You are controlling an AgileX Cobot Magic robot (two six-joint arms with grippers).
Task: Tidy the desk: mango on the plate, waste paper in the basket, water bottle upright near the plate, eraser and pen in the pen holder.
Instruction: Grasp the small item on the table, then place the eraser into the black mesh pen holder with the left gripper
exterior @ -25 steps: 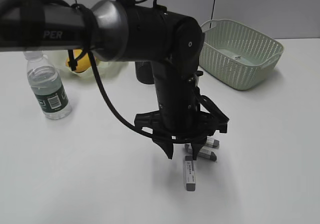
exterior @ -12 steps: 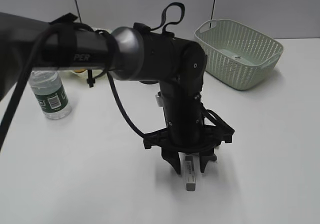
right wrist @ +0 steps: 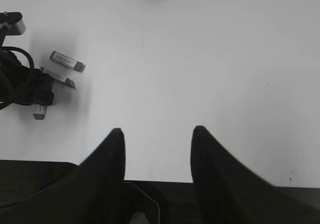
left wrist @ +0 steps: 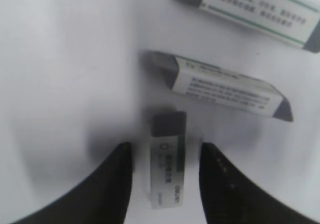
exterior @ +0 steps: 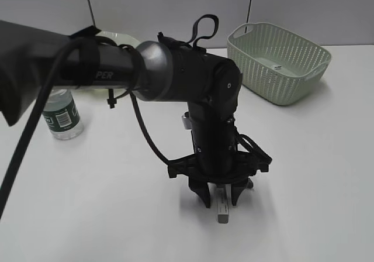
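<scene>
Eraser (left wrist: 167, 166) between left claw (left wrist: 166, 176) fingers; basket (exterior: 279, 63) behind, right.

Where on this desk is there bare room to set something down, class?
Free: the desk front-left, below the water bottle; also front-right, below the basket. Crowded: the erasers under the left tool.

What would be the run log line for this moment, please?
left gripper: open, fingers astride nearest eraser, not closed | two more erasers beyond | right gripper: open, empty, over bare desk
</scene>
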